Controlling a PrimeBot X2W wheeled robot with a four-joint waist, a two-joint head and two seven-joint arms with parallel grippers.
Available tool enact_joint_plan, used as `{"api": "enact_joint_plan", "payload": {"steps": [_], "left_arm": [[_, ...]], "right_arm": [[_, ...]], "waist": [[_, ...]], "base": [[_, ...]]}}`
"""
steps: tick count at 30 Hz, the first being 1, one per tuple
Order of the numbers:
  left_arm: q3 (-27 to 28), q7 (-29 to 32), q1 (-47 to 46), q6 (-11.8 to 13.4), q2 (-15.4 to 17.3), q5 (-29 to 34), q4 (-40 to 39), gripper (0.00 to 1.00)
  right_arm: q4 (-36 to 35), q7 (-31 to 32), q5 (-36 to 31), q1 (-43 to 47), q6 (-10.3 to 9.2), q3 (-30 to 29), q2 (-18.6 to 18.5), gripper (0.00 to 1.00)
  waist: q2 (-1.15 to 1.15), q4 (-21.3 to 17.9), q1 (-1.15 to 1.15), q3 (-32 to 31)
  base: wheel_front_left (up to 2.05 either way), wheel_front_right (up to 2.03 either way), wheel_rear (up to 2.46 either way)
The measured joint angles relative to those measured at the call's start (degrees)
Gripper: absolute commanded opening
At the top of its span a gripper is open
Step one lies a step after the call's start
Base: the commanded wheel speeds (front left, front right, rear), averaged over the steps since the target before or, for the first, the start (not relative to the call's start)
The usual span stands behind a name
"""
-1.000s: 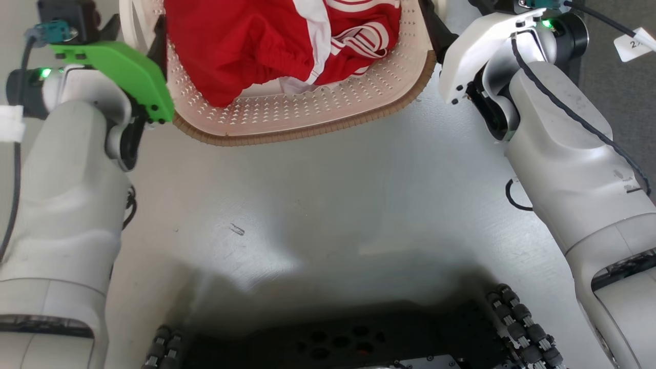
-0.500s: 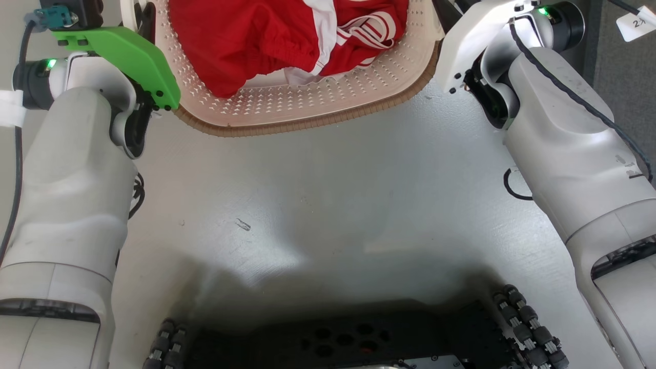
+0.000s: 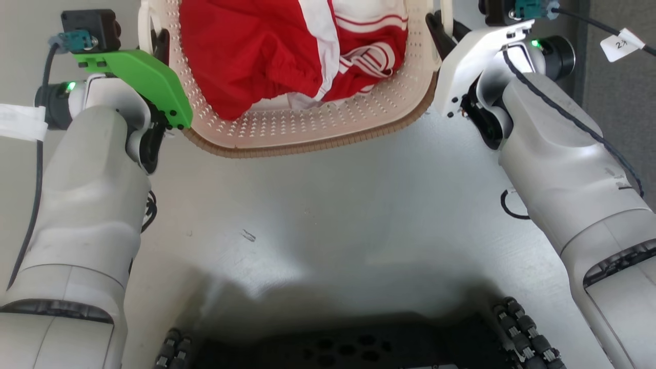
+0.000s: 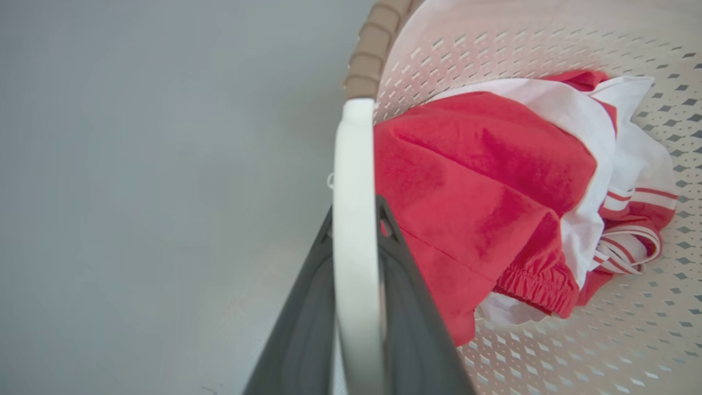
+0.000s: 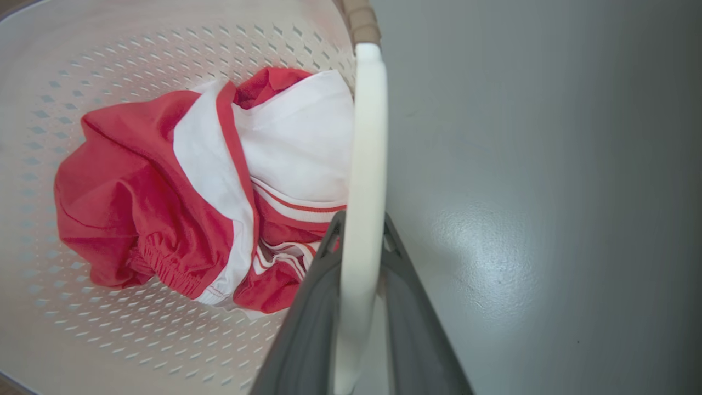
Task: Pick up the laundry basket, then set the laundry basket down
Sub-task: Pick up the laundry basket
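At the upper left of the head view, our left arm with its green plate [image 3: 143, 82] reaches up to the basket's side. In the left wrist view the left gripper [image 4: 355, 219] is closed almost flat on the white left handle [image 4: 356, 164], one dark finger on each face of the strap and no gap showing.

The basket [image 3: 302, 125] fills the top centre of the head view between our two arms. Its brown rim curves toward us and red and white clothes [image 3: 256, 51] are heaped inside. The whole head view has slid since half a second ago, so our camera has moved. Measured against the small scratch [image 3: 248, 234] on the grey floor [image 3: 333, 215], the near rim now sits a little closer to that mark, and more of the basket's inside shows. We read this as the basket coming toward us or changing height while we hold it. We cannot tell whether its bottom touches the floor.

At the upper right, the right wrist view shows the right gripper [image 5: 362, 225] pinched just as tightly on the white right handle [image 5: 367, 137].

Both grippers are closed on the handles, but we cannot tell whether the pick-up is done yet. What remains, we judge, is any lifting still to do and then the set-down: lowering both arms evenly to keep the basket level, then letting go of the handles.
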Motion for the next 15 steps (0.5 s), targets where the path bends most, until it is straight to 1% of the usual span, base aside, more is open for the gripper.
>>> {"api": "enact_joint_plan", "payload": {"steps": [7, 15], "left_arm": [[-0.09, -1.03, 0.4, -0.18, -0.93, -0.57, 3.07, 0.0], [-0.2, -1.43, 3.66, -0.67, -2.07, -1.52, 6.35, 0.0]], "right_arm": [[2.38, -0.44, 1.91, 1.56, 0.26, 0.07, 0.46, 0.0], [4.92, -0.91, 3.96, 5.19, 0.76, 0.29, 1.09, 0.0]], "waist": [[0.0, -0.02, 0.0, -3.27], [0.0, -0.05, -0.01, -7.64]], "base": [[0.0, 0.0, 0.0], [0.0, 0.0, 0.0]]}}
